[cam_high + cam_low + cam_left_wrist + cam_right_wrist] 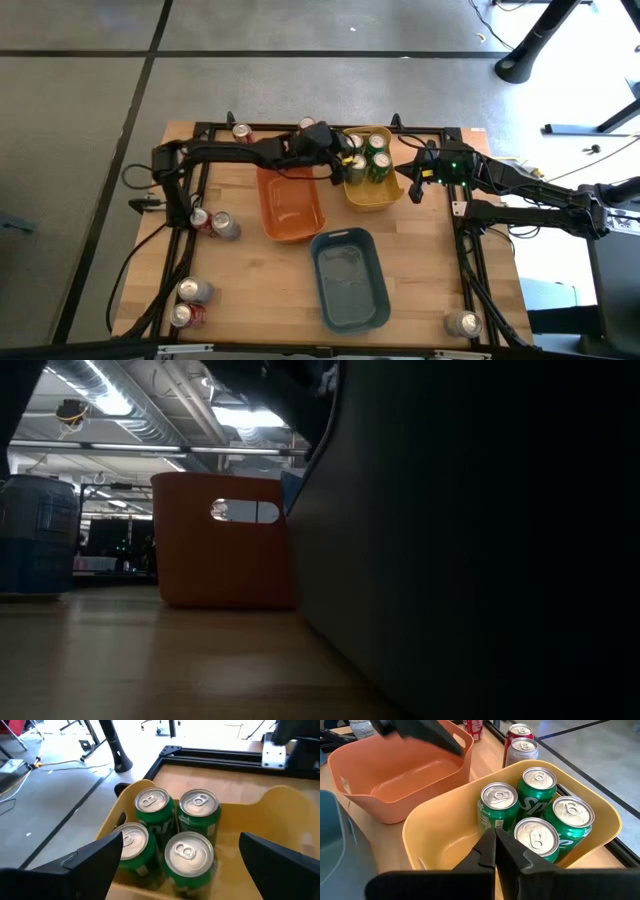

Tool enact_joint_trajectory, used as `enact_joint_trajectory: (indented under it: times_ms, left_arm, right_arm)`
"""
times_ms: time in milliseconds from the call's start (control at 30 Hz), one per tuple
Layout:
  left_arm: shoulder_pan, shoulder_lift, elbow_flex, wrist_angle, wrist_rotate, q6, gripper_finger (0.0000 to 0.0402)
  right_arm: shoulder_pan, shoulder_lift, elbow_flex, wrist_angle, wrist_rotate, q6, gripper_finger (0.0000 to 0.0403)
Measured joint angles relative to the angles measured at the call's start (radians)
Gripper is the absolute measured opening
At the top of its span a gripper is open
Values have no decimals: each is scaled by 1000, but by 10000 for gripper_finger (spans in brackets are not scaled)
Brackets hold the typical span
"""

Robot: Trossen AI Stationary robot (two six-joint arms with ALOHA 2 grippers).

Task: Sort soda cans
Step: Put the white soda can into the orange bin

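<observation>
wooden table (420,270) | on it: orange bin (291,205), yellow bin (372,192), blue-grey bin (349,278), loose soda cans (225,226)

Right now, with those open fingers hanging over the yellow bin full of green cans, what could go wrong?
The left gripper hovers open just above the four green cans, packed tightly in the yellow bin; lifting away carelessly could clip and tip one. The right gripper, shut, sits close beside the same bin, so the arms might bump. The red and silver cans near the table edges could roll off if nudged.
</observation>
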Motion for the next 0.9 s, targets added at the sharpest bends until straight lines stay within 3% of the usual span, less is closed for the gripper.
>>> enact_joint_trajectory:
  times_ms: [400, 900]
  left_arm:
    - [-2, -241, 0, -308, -2, -48, 383]
    - [-16, -475, 0, -680, -1, -234, 384]
  right_arm:
    - [0, 0, 0, 1, 0, 0, 5]
    - [0, 0, 0, 0, 0, 0, 5]
